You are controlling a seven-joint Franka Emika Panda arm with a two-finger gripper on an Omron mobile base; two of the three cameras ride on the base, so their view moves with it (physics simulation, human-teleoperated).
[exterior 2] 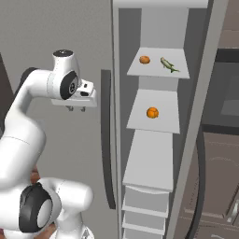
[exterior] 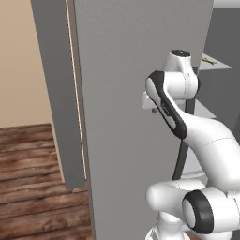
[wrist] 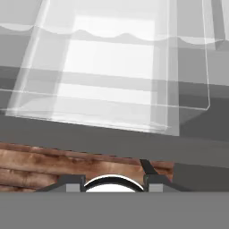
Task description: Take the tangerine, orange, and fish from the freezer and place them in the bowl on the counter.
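Freezer point(exterior 2: 154, 140) standing open, its white shelves exposed in the right base view. On the top shelf point(exterior 2: 158, 70) lie a small tangerine point(exterior 2: 144, 59) at the left and a fish point(exterior 2: 169, 65) just to its right, apart from each other. On the shelf below point(exterior 2: 154, 122) sits an orange point(exterior 2: 152, 112), alone near the middle. The grey freezer door point(exterior: 136, 117) is swung outward, its long dark handle point(exterior 2: 107, 140) running vertically along its edge. The white arm point(exterior 2: 28, 116) rises in front of the door; the gripper point(exterior 2: 76, 108) points downward just beside the handle, its fingers spread open and holding nothing, well apart from the fruit. The hand view looks down on clear drawers point(wrist: 107, 76) and a strip of wooden floor point(wrist: 67, 163).
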